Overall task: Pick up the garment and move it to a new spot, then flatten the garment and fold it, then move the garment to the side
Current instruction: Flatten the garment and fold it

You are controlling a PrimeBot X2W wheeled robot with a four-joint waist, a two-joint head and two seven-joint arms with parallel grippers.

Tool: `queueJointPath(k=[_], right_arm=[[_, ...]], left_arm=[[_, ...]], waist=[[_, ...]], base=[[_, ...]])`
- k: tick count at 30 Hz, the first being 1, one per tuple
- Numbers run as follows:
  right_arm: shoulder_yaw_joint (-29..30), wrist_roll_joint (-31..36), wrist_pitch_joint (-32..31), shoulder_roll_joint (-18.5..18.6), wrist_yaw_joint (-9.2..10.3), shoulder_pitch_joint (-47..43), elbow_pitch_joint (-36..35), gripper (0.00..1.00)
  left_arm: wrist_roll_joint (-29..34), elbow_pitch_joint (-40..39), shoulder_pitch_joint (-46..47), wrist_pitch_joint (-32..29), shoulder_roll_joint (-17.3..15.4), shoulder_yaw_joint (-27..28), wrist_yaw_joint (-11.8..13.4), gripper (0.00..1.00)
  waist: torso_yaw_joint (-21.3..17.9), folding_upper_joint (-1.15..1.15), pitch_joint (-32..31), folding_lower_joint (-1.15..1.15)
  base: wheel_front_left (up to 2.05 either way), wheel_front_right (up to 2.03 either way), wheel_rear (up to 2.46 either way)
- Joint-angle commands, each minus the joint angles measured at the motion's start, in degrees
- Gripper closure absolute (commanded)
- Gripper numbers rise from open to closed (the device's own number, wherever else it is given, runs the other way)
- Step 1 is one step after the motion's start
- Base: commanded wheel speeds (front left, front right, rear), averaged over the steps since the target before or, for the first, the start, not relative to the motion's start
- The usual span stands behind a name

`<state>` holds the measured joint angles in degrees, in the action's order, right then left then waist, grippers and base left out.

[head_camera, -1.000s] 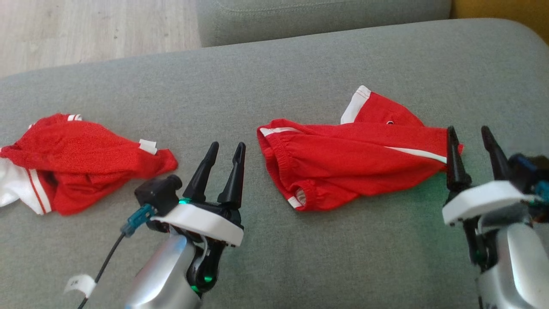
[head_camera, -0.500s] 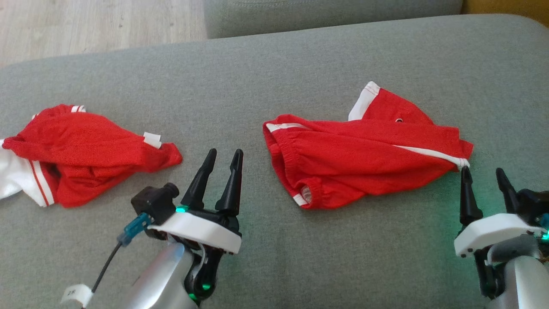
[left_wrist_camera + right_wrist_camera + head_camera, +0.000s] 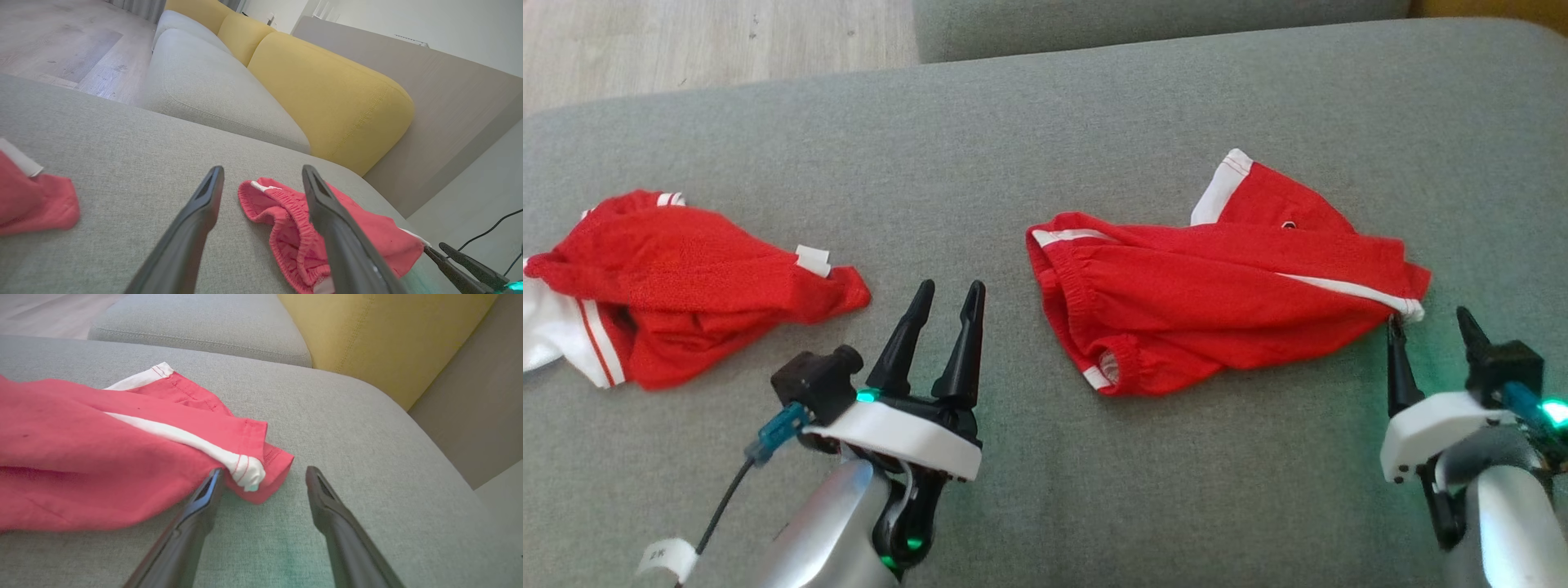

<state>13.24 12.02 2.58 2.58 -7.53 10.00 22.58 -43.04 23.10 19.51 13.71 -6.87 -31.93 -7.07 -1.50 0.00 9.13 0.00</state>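
— What's the setting?

— A living room. A wide grey seat cushion (image 3: 1045,139) carries everything. A wooden floor (image 3: 711,41) lies beyond its far edge, a second grey cushion (image 3: 212,90) sits behind it, and yellow back cushions (image 3: 327,94) line the wall side.

— And where is the garment?

— The red shorts (image 3: 1201,302) lie on the right half of the grey seat cushion, crumpled rather than flat. The elastic waistband (image 3: 1066,302) faces the middle and the legs point right. A white side stripe (image 3: 1339,287) runs to the hem corner (image 3: 273,465) at the far right end.

— Anything else on the cushion?

— A red and white garment (image 3: 678,286) is bunched at the left edge, well apart from the shorts. A small white label (image 3: 813,260) sticks out of it.

— The grippers?

— The left gripper (image 3: 952,286) is over bare cushion between the two garments, fingers spread and released, gripping nothing. The right gripper (image 3: 1428,317) sits low at the shorts' right end, also released, with its jaws wide. In the right wrist view one finger (image 3: 204,498) has its tip right at the hem corner, just beside the end of the stripe. The other finger stands over bare cushion fabric. Whether the near tip touches the cloth, I cannot tell.
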Motion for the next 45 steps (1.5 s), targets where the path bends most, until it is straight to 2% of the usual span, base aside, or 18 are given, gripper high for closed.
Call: queueJointPath(k=[1,11,23,25,27,29,30,31,41,42,43,44,45], right_arm=[[-1.7,2.1,0.9,0.8,0.04,2.5,-1.1,0.00],[0.5,6.3,1.1,1.1,0.04,4.9,1.5,0.00],[2.4,6.9,2.9,0.6,0.04,6.1,2.7,0.00],[2.5,6.9,3.0,0.5,0.04,6.1,2.8,0.14],[2.5,6.9,3.1,0.5,0.04,6.1,2.8,0.52],[2.4,6.8,3.2,0.5,0.04,6.2,2.9,0.65],[2.4,6.8,3.2,0.4,0.04,6.3,2.9,0.77],[2.4,6.7,3.3,0.4,0.04,6.3,2.9,1.00],[2.3,6.7,3.7,0.3,0.04,6.1,3.0,1.00],[2.3,6.7,3.7,0.3,0.04,6.1,2.9,0.91],[2.2,6.7,3.9,0.3,0.04,6.0,2.9,0.56],[2.1,6.8,4.1,0.3,0.04,5.9,2.8,0.00],[2.0,6.8,4.2,0.3,0.04,5.9,2.8,0.00]], left_arm=[[-0.3,-1.8,2.3,0.3,-1.1,1.3,0.1,0.00],[-0.5,-1.9,2.7,0.4,-1.1,1.1,0.1,0.00],[-0.8,-1.5,2.7,0.5,-1.4,0.9,0.1,0.00],[-0.8,-1.5,2.6,0.5,-1.4,0.9,0.1,0.00],[-0.8,-1.5,2.6,0.5,-1.4,0.9,0.1,0.00],[-0.8,-1.5,2.6,0.5,-1.4,0.8,0.1,0.00],[-0.8,-1.6,2.7,0.6,-1.4,0.8,0.1,0.00],[-0.8,-1.6,2.7,0.6,-1.4,0.8,0.1,0.00],[-1.0,-1.4,2.7,0.6,-1.6,0.5,0.3,0.00],[-1.1,-1.4,2.7,0.6,-1.6,0.5,0.3,0.00],[-1.1,-1.4,2.7,0.6,-1.6,0.5,0.3,0.00],[-1.2,-1.4,2.7,0.6,-1.6,0.5,0.3,0.00],[-1.2,-1.4,2.6,0.6,-1.6,0.5,0.3,0.00]], waist=[[0.1,0.00,0.1,0.00],[0.8,0.00,1.0,0.00],[0.7,0.00,1.0,0.00],[0.6,0.00,0.8,0.00],[0.5,0.00,0.8,0.00],[0.5,0.00,0.8,0.00],[0.5,0.00,0.9,0.00],[0.5,0.00,0.9,0.00],[0.7,0.00,0.8,0.00],[0.7,0.00,0.7,0.00],[0.6,0.00,0.7,0.00],[0.6,0.00,0.6,0.00],[0.5,0.00,0.6,0.00]], base=[[0.00,0.00,0.00],[0.00,0.00,0.00],[0.00,0.00,0.00],[0.00,0.00,0.00],[0.00,0.00,0.00],[0.00,0.00,0.00],[0.00,0.00,0.00],[0.00,0.00,0.00],[0.00,0.00,0.00],[0.00,0.00,0.00],[0.00,0.00,0.00],[0.00,0.00,0.00],[0.00,0.00,0.00]])
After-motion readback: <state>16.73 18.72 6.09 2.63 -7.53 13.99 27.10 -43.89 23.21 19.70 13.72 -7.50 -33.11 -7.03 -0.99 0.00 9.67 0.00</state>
